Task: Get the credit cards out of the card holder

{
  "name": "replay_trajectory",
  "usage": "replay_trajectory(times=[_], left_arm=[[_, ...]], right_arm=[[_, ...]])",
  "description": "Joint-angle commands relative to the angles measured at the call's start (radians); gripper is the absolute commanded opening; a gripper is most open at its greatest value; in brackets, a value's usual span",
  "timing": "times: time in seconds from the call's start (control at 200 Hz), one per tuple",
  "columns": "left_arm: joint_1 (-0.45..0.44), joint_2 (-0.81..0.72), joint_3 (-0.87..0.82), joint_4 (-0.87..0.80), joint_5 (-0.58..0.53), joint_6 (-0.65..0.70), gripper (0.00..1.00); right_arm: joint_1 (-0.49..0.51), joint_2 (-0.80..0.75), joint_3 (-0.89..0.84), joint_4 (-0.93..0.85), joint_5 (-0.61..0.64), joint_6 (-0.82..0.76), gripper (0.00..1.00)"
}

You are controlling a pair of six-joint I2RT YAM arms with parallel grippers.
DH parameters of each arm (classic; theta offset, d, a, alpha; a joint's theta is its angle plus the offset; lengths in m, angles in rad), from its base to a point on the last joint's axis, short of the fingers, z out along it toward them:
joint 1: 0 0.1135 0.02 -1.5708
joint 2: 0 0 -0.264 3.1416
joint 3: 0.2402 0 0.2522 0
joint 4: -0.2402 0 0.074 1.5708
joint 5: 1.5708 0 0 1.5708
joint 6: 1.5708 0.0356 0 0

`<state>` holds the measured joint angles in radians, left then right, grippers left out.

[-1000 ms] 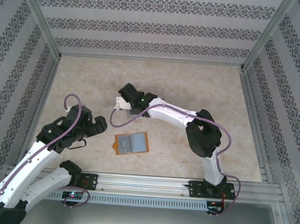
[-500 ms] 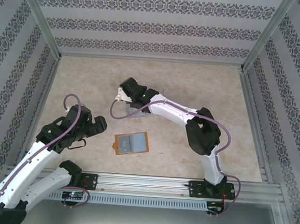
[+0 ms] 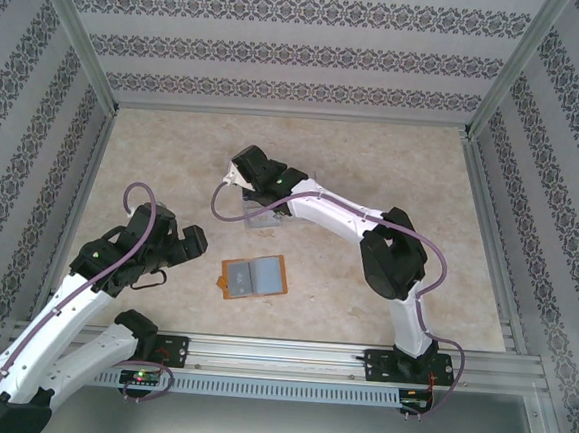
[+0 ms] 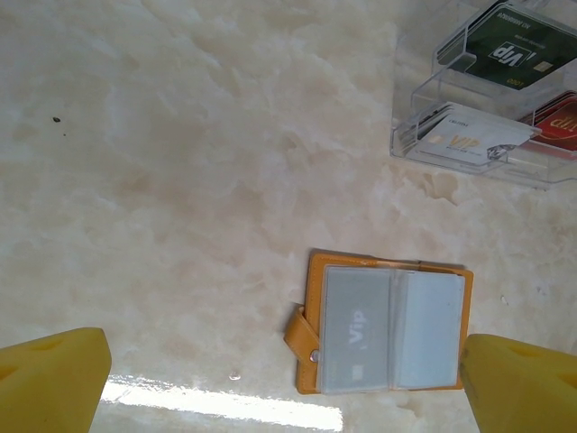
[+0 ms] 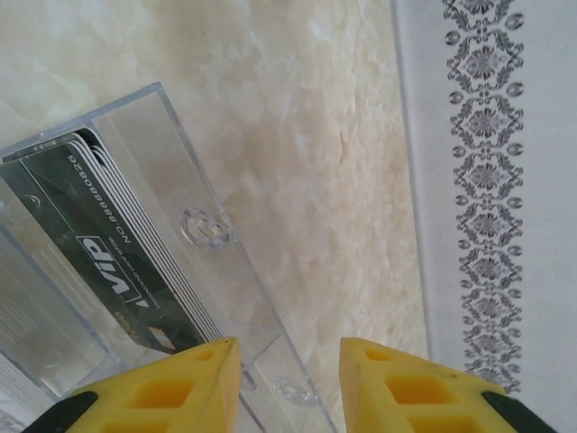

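Right gripper (image 5: 288, 354) is rising over the tray (image 5: 209, 227), half open and empty; left gripper (image 4: 287, 361) is hovering wide open above the holder (image 4: 315, 271).

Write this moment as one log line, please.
left gripper open, near card holder | right gripper open over clear tray | card holder unfolded, one credit card in sleeve

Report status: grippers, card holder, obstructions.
Left gripper open beside card holder. Right gripper open over clear tray. One Vip card in holder's sleeve. Nothing blocking.

The walls (image 3: 282, 55) carry grey floral stripes on white. The table (image 3: 175, 147) is pale beige marble. Metal rails (image 3: 289, 349) edge it
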<state>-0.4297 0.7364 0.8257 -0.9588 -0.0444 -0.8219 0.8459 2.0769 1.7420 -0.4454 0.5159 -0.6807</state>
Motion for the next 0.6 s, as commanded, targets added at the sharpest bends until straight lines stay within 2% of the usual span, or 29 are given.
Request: replay_trajectory(times=[0.0,0.09,0.21,0.4,0.595], left_arm=[[0.013,-0.009,-0.018,0.002,0.030,0.008,1.00],[0.014,-0.004,-0.028,0.032,0.063,0.012,0.99],[0.014,0.019,-0.050,0.088,0.129,0.012,0.96],[0.013,0.072,-0.096,0.201,0.238,-0.010,0.85],[0.010,0.145,-0.159,0.330,0.313,-0.065,0.75]], right_arm=[[-0.008,-0.083,-0.005,-0.060,0.006,0.141,0.35],[-0.008,-0.136,-0.022,-0.101,-0.028,0.278,0.35],[-0.008,-0.229,-0.080,-0.158,-0.119,0.499,0.30],[-0.010,-0.397,-0.284,-0.152,-0.307,0.805,0.22],[-0.007,-0.509,-0.498,-0.107,-0.468,1.017,0.15]])
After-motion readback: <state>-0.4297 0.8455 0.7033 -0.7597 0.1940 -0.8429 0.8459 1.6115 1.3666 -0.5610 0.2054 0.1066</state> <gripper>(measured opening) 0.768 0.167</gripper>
